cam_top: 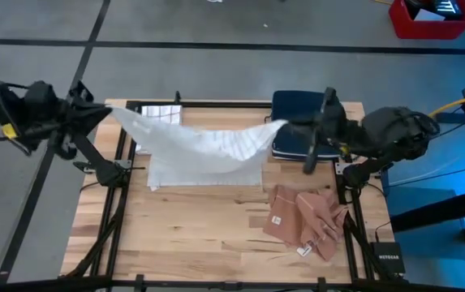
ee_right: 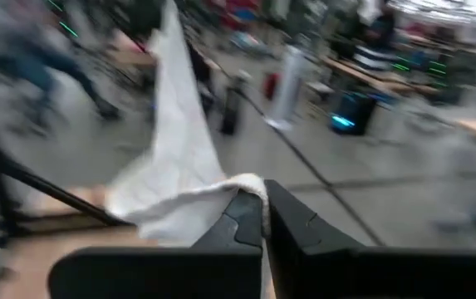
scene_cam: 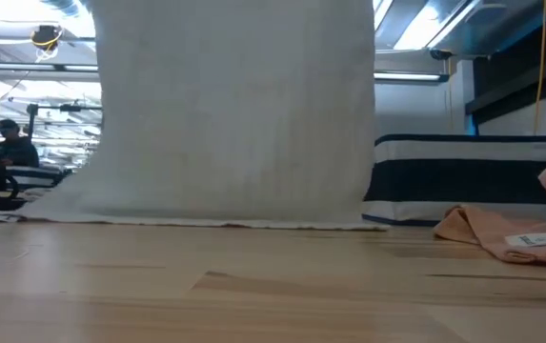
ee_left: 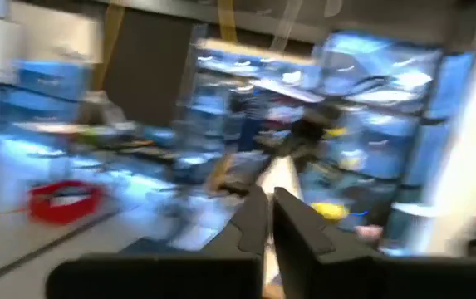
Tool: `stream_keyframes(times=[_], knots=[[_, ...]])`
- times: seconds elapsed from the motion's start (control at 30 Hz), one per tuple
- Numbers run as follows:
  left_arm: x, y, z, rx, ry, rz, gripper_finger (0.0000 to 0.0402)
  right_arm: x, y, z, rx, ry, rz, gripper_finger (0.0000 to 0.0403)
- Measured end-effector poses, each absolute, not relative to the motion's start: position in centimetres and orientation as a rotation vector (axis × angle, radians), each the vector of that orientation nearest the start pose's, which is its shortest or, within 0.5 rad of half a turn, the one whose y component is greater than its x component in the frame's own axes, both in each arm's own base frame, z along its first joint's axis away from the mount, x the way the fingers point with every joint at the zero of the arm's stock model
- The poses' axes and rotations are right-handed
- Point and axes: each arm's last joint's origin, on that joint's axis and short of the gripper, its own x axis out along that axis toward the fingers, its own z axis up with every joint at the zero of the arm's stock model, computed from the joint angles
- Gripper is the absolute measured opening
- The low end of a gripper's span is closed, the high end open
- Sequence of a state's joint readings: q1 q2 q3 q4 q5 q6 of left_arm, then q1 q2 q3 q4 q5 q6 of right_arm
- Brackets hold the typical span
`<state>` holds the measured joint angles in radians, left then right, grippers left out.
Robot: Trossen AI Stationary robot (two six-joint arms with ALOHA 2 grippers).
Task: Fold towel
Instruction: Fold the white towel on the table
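Observation:
A white towel is held up over the far half of the table, stretched between my two grippers; its lower edge rests on the wood. My left gripper is shut on its left top corner, high at the table's far left. My right gripper is shut on the right top corner, in front of a dark blue fabric bin. In the low view the towel hangs like a curtain. My left gripper pinches the towel's left top corner between its two fingers, coming level from the table's left. In the left wrist view a strip of cloth runs out from the fingertips. The towel hangs below, sagging toward the middle. My right gripper pinches the towel's right top corner between its two fingers, coming level from the table's right side. The cloth bunches at the fingertips and runs off toward the other gripper. Its lower part lies on the table.
A crumpled tan cloth with a tag lies at the table's near right. A dark blue fabric bin and a white checked cloth sit at the far edge. Bare wood spreads across the near half.

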<state>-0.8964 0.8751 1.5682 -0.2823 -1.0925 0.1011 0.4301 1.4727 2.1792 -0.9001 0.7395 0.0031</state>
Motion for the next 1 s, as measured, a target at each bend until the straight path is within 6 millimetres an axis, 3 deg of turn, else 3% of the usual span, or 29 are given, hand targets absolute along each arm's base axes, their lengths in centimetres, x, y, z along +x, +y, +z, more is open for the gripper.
stream_keyframes(times=[0.17,0.53,1.0], knots=[[7.6,-6.4,55.2,-0.291,-0.313,0.022,0.0004,20.9,10.2,57.1,0.001,-0.005,-0.126,0.0006],[8.2,-9.7,57.7,-0.229,-0.380,-0.066,0.0004,18.4,13.6,60.3,0.195,-0.283,0.069,0.0006],[7.8,-12.8,62.4,-0.021,-0.435,-0.054,0.0004,17.3,14.1,61.9,0.142,-0.438,0.036,0.0006]])
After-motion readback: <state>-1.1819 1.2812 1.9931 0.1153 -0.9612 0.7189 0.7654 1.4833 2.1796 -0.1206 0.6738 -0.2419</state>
